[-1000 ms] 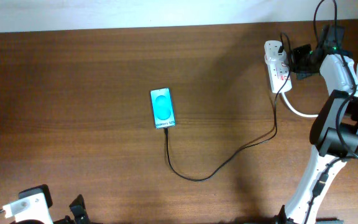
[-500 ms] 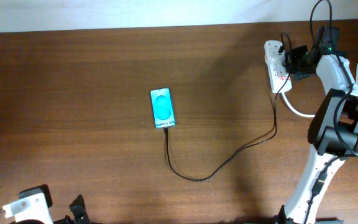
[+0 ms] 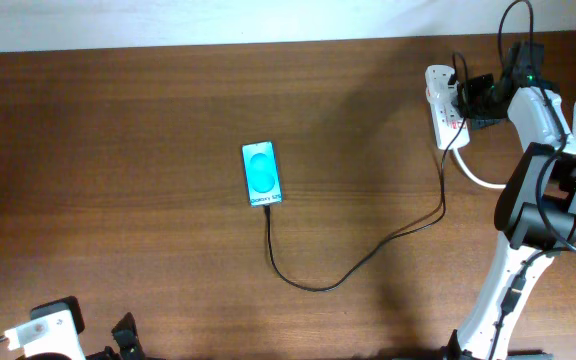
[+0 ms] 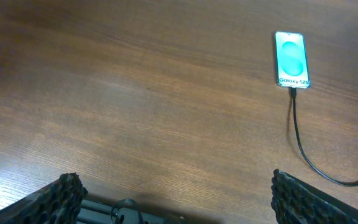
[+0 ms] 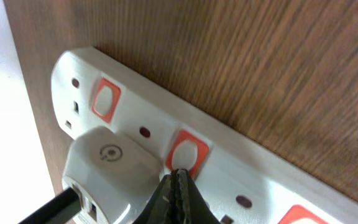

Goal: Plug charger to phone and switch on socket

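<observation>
The phone (image 3: 261, 174) lies on the table with its cyan screen lit, also in the left wrist view (image 4: 290, 58). The black charger cable (image 3: 368, 250) is plugged into the phone's near end and runs right to a white adapter (image 5: 104, 163) in the socket (image 3: 443, 115). My right gripper (image 3: 471, 100) is shut, and its tip (image 5: 178, 177) touches the red switch (image 5: 186, 153) beside the adapter. My left gripper (image 4: 174, 199) is open and empty, high over the near left of the table, far from the phone.
A thick white cord (image 3: 483, 178) leaves the socket to the right, under the right arm. Another red switch (image 5: 105, 99) sits farther along the strip. The table's back edge meets a white wall just behind the socket.
The right gripper has shifted slightly left onto the socket. The phone, the cable and the left arm have not moved.
</observation>
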You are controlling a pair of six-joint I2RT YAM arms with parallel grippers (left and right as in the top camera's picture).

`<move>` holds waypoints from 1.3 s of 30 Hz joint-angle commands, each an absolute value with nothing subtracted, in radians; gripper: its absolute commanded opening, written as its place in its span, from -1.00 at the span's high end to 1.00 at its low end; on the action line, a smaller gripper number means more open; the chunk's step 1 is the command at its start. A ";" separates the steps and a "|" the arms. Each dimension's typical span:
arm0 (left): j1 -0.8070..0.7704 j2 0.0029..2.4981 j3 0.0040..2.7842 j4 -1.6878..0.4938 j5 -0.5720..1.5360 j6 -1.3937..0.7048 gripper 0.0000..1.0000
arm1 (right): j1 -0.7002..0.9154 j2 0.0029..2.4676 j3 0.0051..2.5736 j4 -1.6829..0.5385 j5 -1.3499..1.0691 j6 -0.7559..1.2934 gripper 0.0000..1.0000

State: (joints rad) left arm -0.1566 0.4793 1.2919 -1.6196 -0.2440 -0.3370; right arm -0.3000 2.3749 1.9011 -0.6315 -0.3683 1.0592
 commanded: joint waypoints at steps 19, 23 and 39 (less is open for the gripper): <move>-0.154 0.473 1.293 -1.618 -0.251 -0.350 -0.99 | -0.328 2.371 1.919 -0.657 -0.363 1.044 0.92; -0.154 0.473 1.293 -1.618 -0.252 -0.350 -0.99 | -0.328 2.370 1.948 -0.654 -0.425 1.025 0.91; -0.154 0.473 1.293 -1.618 -0.251 -0.350 -0.99 | -0.308 2.403 1.954 -0.623 -0.410 1.029 0.92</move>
State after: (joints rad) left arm -0.1566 0.4793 1.2919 -1.6196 -0.2440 -0.3370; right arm -0.3313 2.3768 1.9358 -0.6384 -0.4126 1.0389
